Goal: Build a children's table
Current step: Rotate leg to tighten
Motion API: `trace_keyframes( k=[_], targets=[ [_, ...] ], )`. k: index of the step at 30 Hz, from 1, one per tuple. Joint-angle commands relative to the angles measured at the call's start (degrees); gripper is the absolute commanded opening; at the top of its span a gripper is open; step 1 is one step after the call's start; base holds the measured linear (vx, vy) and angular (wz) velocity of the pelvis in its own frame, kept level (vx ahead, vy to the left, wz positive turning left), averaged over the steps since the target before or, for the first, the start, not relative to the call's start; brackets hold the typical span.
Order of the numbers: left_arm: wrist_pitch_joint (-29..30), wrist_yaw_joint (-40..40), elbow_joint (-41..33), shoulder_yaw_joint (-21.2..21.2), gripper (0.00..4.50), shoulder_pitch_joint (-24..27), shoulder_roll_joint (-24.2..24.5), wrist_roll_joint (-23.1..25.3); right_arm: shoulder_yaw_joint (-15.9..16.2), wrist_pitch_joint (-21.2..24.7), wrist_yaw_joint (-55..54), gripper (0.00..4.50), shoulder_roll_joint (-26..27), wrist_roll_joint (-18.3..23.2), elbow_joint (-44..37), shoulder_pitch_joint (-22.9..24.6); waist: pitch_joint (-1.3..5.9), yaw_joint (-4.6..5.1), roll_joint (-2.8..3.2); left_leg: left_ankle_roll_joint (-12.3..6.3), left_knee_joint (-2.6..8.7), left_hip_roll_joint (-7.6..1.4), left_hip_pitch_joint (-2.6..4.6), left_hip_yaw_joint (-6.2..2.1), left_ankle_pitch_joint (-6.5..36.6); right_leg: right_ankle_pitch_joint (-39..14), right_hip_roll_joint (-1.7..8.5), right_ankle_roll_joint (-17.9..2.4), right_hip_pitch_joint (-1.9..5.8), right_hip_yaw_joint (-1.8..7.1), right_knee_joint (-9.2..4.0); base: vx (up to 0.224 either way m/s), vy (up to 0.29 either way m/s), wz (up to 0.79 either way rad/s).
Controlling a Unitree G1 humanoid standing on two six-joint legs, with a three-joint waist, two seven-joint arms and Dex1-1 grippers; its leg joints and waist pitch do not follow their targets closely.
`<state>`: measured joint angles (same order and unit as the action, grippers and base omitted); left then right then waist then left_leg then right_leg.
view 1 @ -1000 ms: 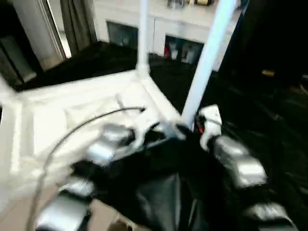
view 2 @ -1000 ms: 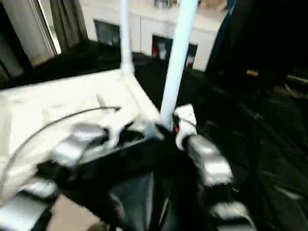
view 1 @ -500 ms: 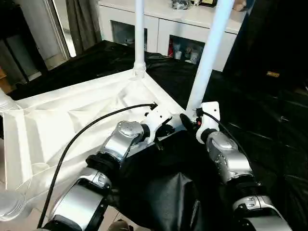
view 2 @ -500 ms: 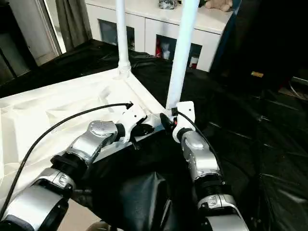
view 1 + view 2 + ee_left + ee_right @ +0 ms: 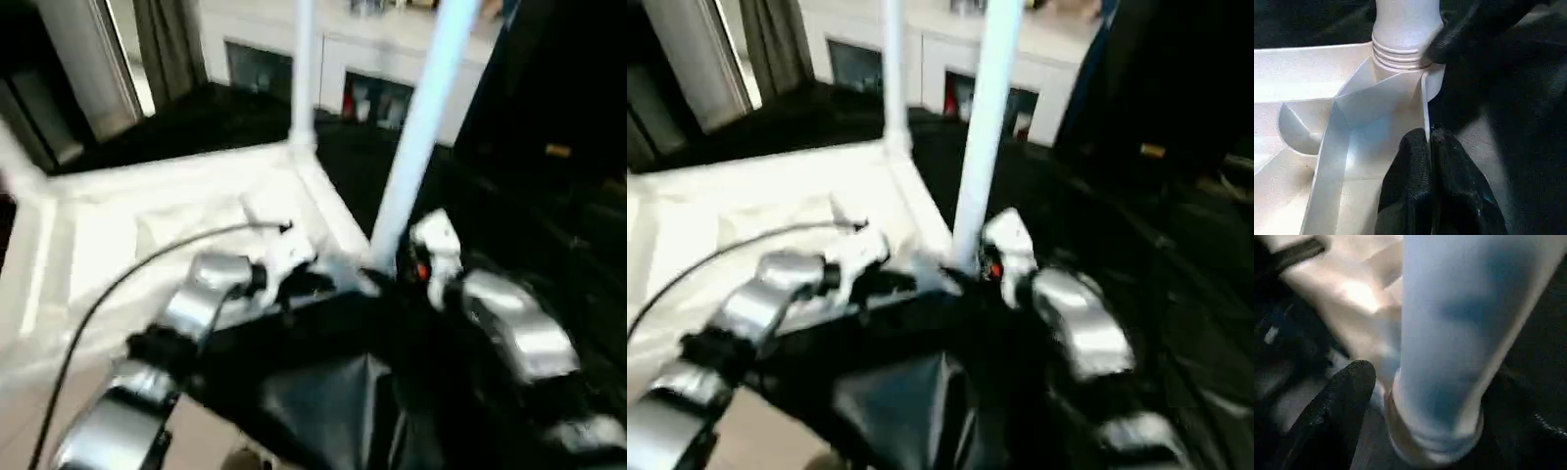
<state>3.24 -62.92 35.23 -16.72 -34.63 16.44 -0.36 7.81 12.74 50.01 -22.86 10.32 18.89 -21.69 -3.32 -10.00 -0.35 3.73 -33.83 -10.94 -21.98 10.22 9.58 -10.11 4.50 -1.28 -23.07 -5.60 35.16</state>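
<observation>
The white tabletop (image 5: 147,215) lies underside up, ribs showing. Two white legs stand in its corner sockets, a far leg (image 5: 302,69) and a near leg (image 5: 421,127). My left gripper (image 5: 1429,142) is shut on the thin rim wall of the tabletop just beside the near leg's socket (image 5: 1400,58). My right gripper (image 5: 1430,382) is at that leg's base (image 5: 1449,357). It is open, with one finger (image 5: 1347,401) on each side of the tube and a small gap showing. In the head view both grippers meet at the near right corner (image 5: 367,269).
Black sheeting (image 5: 549,245) covers the floor to the right and front. A white glass-door cabinet (image 5: 372,83) stands at the back. A black cable (image 5: 127,279) arcs over my left forearm. A doorway and curtain (image 5: 167,39) are at the back left.
The head views have shifted and blurred with the camera. Both grippers stay at the near right corner, the left on the rim and the right around the leg's base.
</observation>
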Motion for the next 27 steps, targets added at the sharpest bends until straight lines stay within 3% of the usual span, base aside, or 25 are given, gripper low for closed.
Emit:
trace_keyframes(
  k=[1,4,8,14,27],
  targets=[
    [-1.25,-2.50,-3.15,0.01,0.00,0.23,-0.10,-2.23,1.77,1.79,4.12,3.58,-1.99,0.55,-2.71,1.16,3.69,0.06,-0.71,-2.91,4.09,-2.99,1.03,-1.02,12.90,-16.94,5.33,-8.27,2.88,3.44,-4.74,0.000,0.000,0.00],
    [0.79,-6.15,-6.44,-0.15,0.00,2.10,2.05,-3.16,3.14,2.91,7.98,3.58,-5.12,0.97,-5.42,3.24,3.54,0.07,-0.75,-2.55,4.27,-3.10,1.11,-1.11,14.03,-19.40,5.36,-7.74,2.74,3.49,-5.01,0.000,0.000,0.00],
    [1.96,-7.51,-8.89,-0.09,0.00,3.52,3.44,-4.13,2.24,3.97,8.36,3.58,-5.05,1.92,-6.68,3.85,3.52,0.18,-0.79,-2.38,4.22,-2.94,1.11,-1.12,14.34,-21.13,5.38,-7.68,2.57,3.41,-5.26,0.000,0.000,0.00],
    [3.16,-8.53,-10.72,0.01,0.00,4.58,3.95,-4.33,3.21,6.50,10.30,3.58,-5.51,3.37,-8.67,4.40,3.69,0.20,-0.82,-2.54,4.13,-3.00,1.06,-1.09,12.82,-18.04,5.22,-8.26,2.62,3.48,-4.84,0.000,0.000,0.00],
    [4.61,-8.72,-12.55,-0.09,0.00,5.26,3.91,-4.42,3.10,8.05,11.18,2.80,-5.52,4.05,-10.13,5.49,3.85,0.07,-0.76,-2.45,4.01,-2.96,1.04,-1.04,12.12,-17.10,5.25,-8.46,2.75,3.43,-4.72,0.000,0.000,0.00]
  ],
)
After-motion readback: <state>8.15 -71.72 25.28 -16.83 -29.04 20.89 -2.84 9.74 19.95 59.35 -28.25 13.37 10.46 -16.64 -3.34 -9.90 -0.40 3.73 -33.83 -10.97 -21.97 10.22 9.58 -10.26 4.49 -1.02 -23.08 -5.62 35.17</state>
